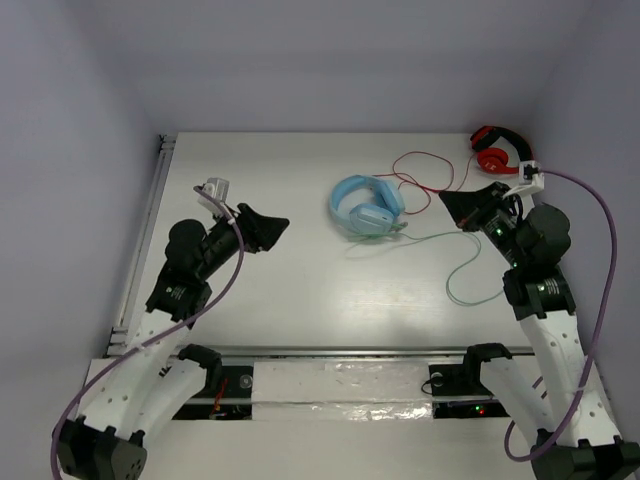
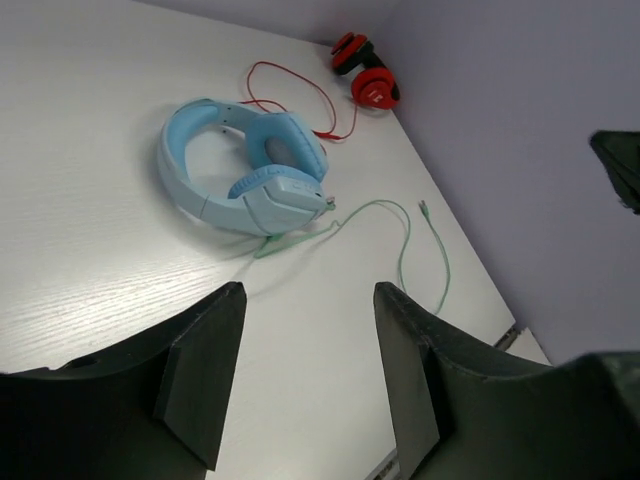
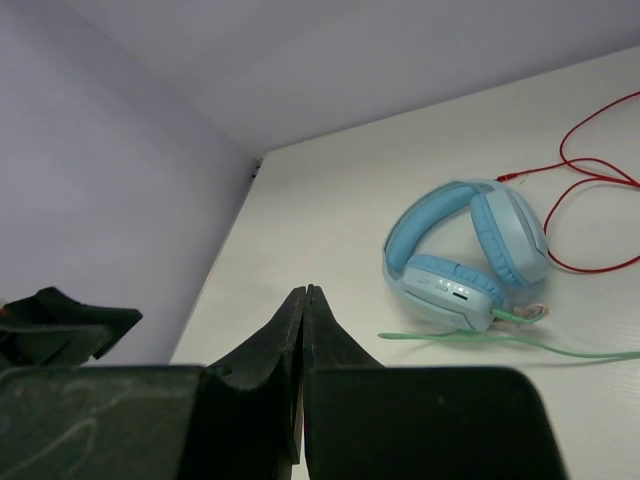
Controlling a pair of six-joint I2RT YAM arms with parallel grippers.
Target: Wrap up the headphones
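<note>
The light blue headphones [image 1: 365, 207] lie flat in the middle of the table, cups folded against the band. They also show in the left wrist view [image 2: 245, 165] and the right wrist view [image 3: 470, 250]. Their thin pale green cable [image 1: 455, 262] trails loose to the right and loops toward the front; it also shows in the wrist views [image 2: 405, 235] [image 3: 500, 345]. My left gripper [image 1: 272, 232] [image 2: 305, 300] is open and empty, above the table left of the headphones. My right gripper [image 1: 445, 200] [image 3: 305, 292] is shut and empty, just right of the headphones, above the cable.
Smaller red headphones [image 1: 495, 150] [image 2: 365, 75] sit in the far right corner. Their red cable [image 1: 420, 170] [image 3: 590, 180] loops leftward and ends close to the blue headphones. Walls enclose the table at the back and both sides.
</note>
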